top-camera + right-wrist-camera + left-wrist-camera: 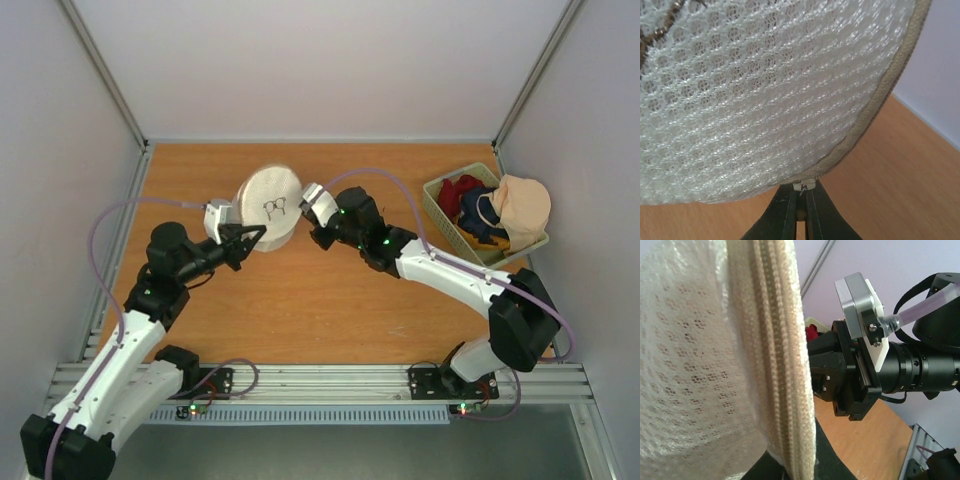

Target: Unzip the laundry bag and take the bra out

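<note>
The round off-white mesh laundry bag (pixel 268 205) is held up on edge above the table, its black spectacles mark facing the camera. My left gripper (pixel 256 234) is shut on the bag's lower left rim; in the left wrist view the zipper band (pixel 782 365) runs down between my black fingers (pixel 832 467). My right gripper (pixel 303 214) is shut on the small white zipper pull (pixel 805 184) at the bag's rim (pixel 875 112); its jaws stand nearly together. The mesh face (pixel 765 90) fills the right wrist view. The bra is hidden.
A green plastic basket (pixel 438 215) stands at the right edge with red (pixel 458 192) and navy (pixel 480 225) cloths in it and a pale peach rounded garment (pixel 522 205) over its far side. White walls close in the wooden table (pixel 320 310).
</note>
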